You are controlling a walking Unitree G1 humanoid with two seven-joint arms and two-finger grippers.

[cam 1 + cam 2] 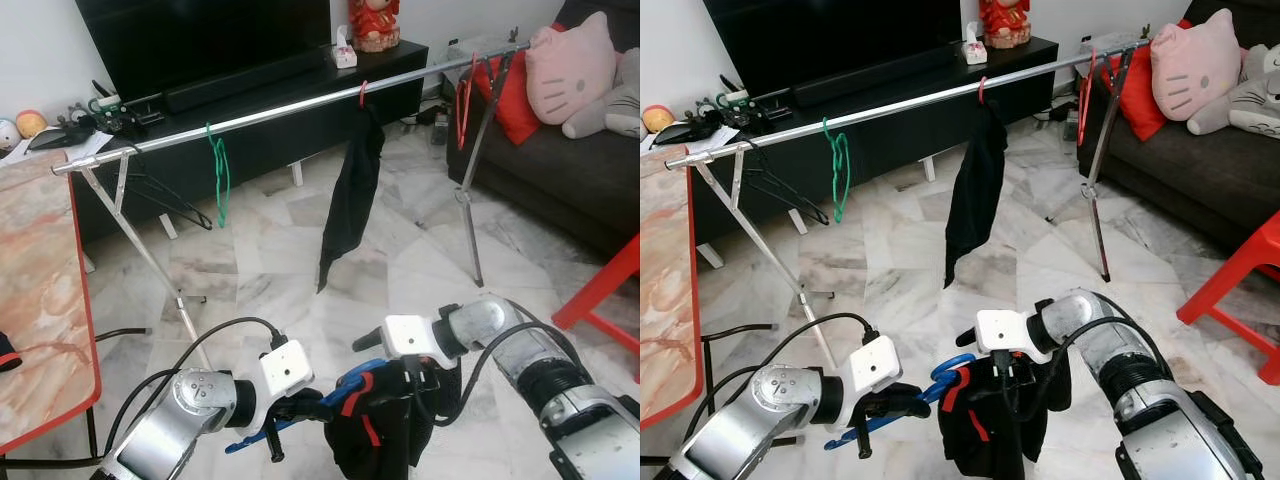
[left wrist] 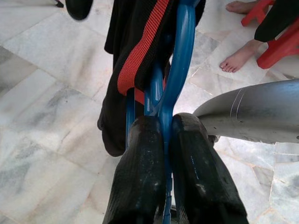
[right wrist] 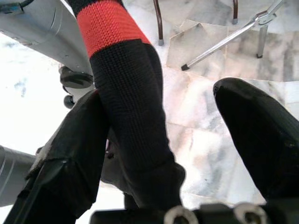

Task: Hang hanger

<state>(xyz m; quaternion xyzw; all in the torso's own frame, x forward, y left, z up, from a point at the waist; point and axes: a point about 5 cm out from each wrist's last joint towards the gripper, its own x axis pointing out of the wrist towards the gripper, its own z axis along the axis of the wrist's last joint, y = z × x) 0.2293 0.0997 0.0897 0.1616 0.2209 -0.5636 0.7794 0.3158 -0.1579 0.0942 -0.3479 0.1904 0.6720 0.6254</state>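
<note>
The left end effector (image 2: 163, 140) is clamped on the blue hanger (image 2: 180, 60), its two fingers pressed together against the plastic. A black garment with a red stripe (image 1: 985, 420) hangs from the hanger, low in front of the robot and just beside the right end effector (image 3: 187, 135). The right end effector's fingers stand apart, with one finger (image 3: 79, 154) touching the garment. Beyond both end effectors, well apart, a metal rail (image 1: 290, 112) carries a green hanger (image 1: 220, 170) and a black cloth (image 1: 352, 200).

Rail (image 1: 300, 108) crosses ahead, cabinet (image 1: 250, 130) behind it, sofa (image 1: 570, 170) right, table (image 1: 40, 290) left.
</note>
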